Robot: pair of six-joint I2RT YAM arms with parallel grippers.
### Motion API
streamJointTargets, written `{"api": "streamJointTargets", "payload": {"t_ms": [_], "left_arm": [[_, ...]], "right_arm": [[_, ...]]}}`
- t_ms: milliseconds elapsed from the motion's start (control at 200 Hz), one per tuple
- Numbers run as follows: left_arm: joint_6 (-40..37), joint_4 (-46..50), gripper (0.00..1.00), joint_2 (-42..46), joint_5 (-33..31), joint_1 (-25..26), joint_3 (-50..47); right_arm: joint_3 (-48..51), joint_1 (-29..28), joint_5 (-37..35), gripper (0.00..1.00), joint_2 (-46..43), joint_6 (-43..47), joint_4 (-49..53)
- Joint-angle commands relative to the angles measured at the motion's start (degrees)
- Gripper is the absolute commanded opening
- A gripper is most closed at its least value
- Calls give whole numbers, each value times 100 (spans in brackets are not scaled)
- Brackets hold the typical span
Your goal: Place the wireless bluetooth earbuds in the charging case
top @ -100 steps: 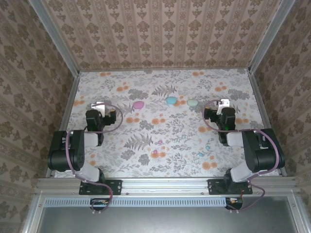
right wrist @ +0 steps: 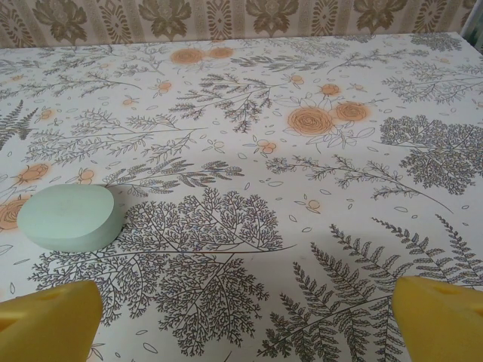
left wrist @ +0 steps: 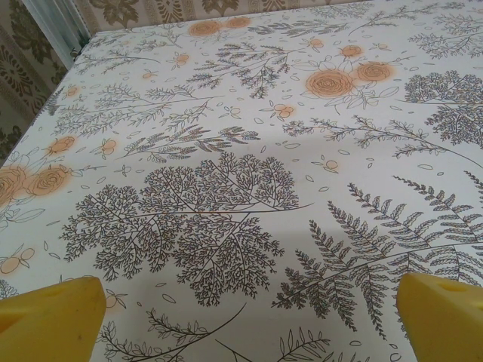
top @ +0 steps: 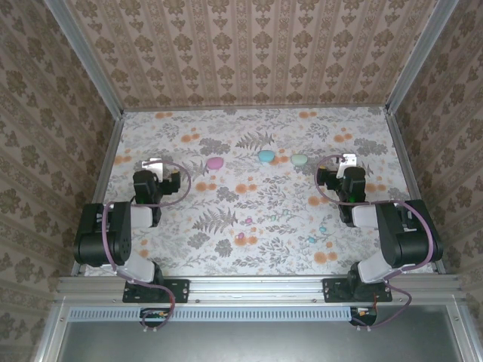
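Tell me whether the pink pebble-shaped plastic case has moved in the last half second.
No. The pink pebble-shaped plastic case lies at the same spot left of the cloth's printed dark fern.

From overhead the earbuds [top: 240, 237] are just coloured specks, too small to make out, and the wrist views' bottom edges crop the left fingertips [left wrist: 45, 320] and right fingertips [right wrist: 441, 317].

Mint-green case [right wrist: 66, 217], orange-flowered fern-print cloth [right wrist: 339, 226]
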State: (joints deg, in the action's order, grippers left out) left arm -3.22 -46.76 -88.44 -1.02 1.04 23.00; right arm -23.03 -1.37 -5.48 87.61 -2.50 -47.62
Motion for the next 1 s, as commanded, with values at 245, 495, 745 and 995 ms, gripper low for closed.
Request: {"api": "streamJointTargets", "payload": {"t_ms": [245, 495, 745, 995], "left_arm": [[15, -147, 100, 53, 103, -25, 38], [-51, -255, 100, 84, 193, 9, -32], [-115, -821, 100, 397, -23, 129, -470], [338, 704, 100, 1569, -167, -149, -133]], "right_arm": [[-51, 22, 100, 100, 18, 59, -103], [-27, 20, 159, 100, 1, 71, -129], [45, -31, 340, 100, -207, 224, -105], [-920, 14, 77, 100, -1163, -447, 2661]]}}
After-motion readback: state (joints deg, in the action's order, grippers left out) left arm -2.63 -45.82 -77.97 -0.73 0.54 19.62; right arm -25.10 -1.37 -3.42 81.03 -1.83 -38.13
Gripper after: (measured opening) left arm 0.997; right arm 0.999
